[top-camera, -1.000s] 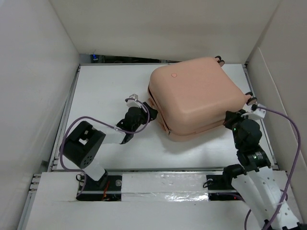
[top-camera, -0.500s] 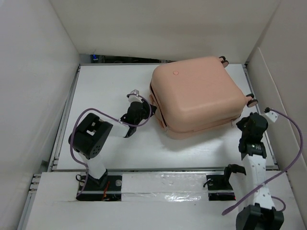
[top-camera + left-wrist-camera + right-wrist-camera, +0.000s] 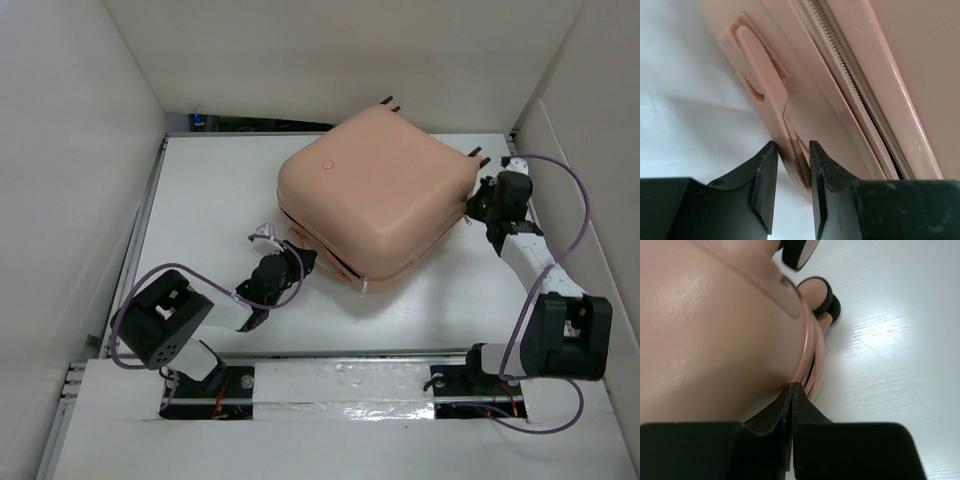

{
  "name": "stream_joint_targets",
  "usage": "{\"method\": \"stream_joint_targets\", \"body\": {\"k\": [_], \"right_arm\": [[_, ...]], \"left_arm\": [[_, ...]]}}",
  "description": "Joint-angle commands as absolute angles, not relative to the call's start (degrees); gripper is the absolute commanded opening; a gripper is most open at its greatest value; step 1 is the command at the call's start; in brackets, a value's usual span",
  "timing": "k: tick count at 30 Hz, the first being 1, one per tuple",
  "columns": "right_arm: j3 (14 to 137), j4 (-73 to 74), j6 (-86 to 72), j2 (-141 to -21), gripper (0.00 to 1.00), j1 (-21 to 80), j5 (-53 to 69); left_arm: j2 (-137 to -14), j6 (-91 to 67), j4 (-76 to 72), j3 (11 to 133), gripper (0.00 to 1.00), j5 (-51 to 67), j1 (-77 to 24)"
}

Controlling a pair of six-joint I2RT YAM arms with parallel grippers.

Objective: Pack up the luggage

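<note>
Top external view shows the left claw (image 3: 288, 262) low on the left side of the white bench (image 3: 210, 190), touching the near left side of the luggage (image 3: 370, 195). In the left wrist view its two fingers are closed on the pink side handle of the case. The zipper (image 3: 847, 82) runs up the side just to the right of that.

The luggage lies flat in the middle of the bench, a bit toward the far side, and turned at a slant. Its lid is down, so nothing inside can be seen. The pictures do not show if the zip is done up all the way round.

On the right, the right claw (image 3: 474, 203) is shut tight with nothing in it. Its tip pushes on the seam at the far right corner of the case, near the black wheels (image 3: 824, 299).

It looks like the packing is close to done, and the arms are holding and turning the closed case. The next move likely needs a firm hold on the left while the right claw pushes gently, so the left claw does not slide off the handle.
</note>
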State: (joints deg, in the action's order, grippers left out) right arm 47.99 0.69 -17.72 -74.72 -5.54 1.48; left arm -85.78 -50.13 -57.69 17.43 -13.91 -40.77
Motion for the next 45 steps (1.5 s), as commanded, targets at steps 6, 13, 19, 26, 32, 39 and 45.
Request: {"method": "stream_joint_targets", "body": {"k": [6, 13, 19, 26, 32, 39, 45], "right_arm": [[70.9, 1.1, -13.2, -91.1, 0.07, 9.7, 24.8], [82.2, 5.4, -12.6, -96.3, 0.37, 16.8, 21.1], [62.6, -0.4, -15.2, -76.5, 0.61, 11.7, 16.3], [30.1, -17.0, -17.0, -51.8, 0.07, 7.1, 21.4], [28.1, -19.0, -15.4, -54.2, 0.2, 3.5, 30.2], [37.1, -20.1, -12.0, -67.9, 0.65, 0.7, 41.6], [42.7, -22.3, -12.7, -80.1, 0.69, 0.2, 48.4]], "left_arm": [[-82.9, -56.1, -52.2, 13.9, 0.0, -15.5, -63.3], [-85.6, -57.2, -52.0, 18.9, 0.0, -18.7, -68.6], [-85.6, -54.8, -51.3, 21.4, 0.0, -18.9, -67.9], [-86.3, -53.4, -52.8, 23.5, 0.0, -16.3, -66.6], [-84.5, -57.2, -48.6, 23.4, 0.04, -19.2, -65.4], [-83.9, -59.8, -47.1, 23.6, 0.67, -22.0, -64.2], [-83.1, -60.9, -48.6, 21.7, 0.69, -22.9, -63.6]]}}
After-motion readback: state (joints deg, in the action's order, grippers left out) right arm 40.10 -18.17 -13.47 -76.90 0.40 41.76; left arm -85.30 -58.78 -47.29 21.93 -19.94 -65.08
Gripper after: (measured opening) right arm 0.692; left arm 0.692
